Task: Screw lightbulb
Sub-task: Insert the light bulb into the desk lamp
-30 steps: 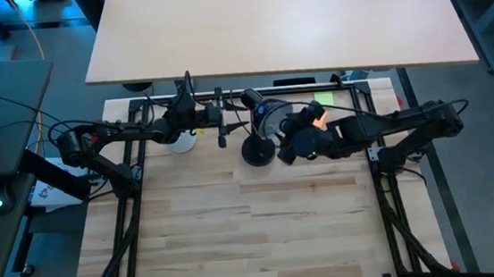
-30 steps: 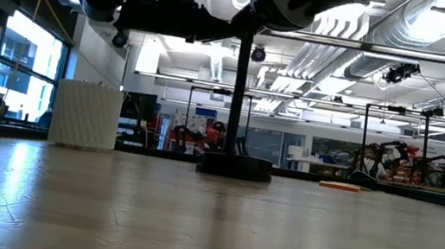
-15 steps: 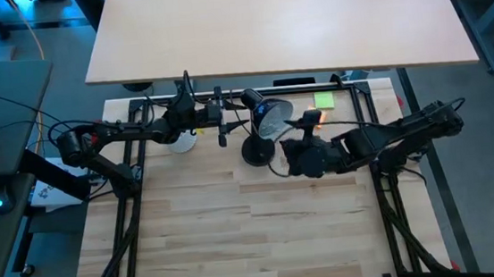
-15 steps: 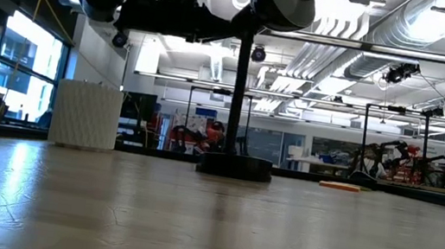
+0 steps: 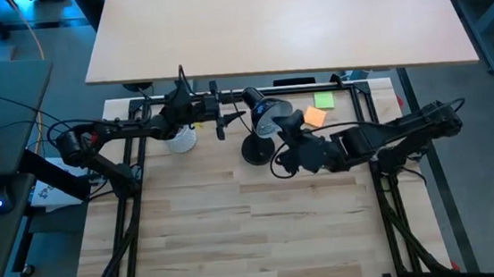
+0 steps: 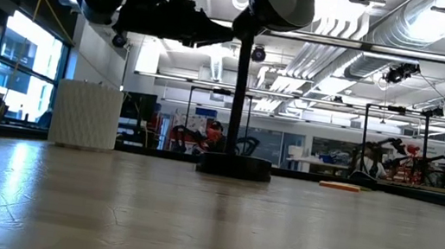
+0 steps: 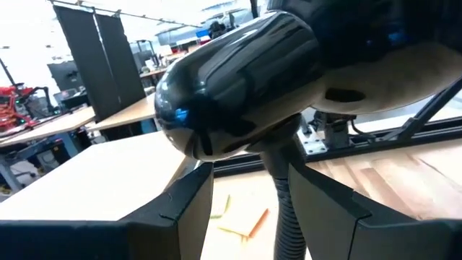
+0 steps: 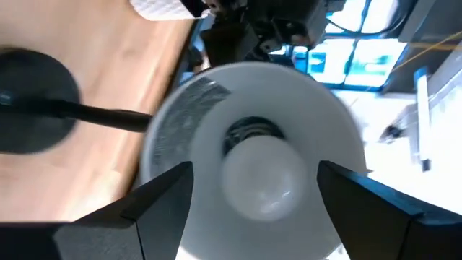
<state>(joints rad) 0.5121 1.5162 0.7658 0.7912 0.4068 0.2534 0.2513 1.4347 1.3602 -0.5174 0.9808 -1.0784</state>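
Note:
A black desk lamp stands at the table's far middle on its round base, its head raised on a thin neck. The white lightbulb sits in the socket inside the head's white shade. My right gripper is open in front of the shade's mouth, one finger to each side of the bulb and apart from it. My left gripper comes level from the table's left and is open. Its fingers stand just short of the neck, just under the head. My left gripper stops just to the left of the lamp's neck, just below the head, reaching in level from the table's left. A gap shows beside the neck.
A white ribbed cup stands under my left arm near the far left. An orange note and a green note lie behind the lamp. A larger desk runs beyond the far edge. Bare wood lies toward the near edge.
My right gripper has rolled strongly about its own pointing line and shifted a little toward the table's left, closer to the lamp's head. Its fingers have stayed open.

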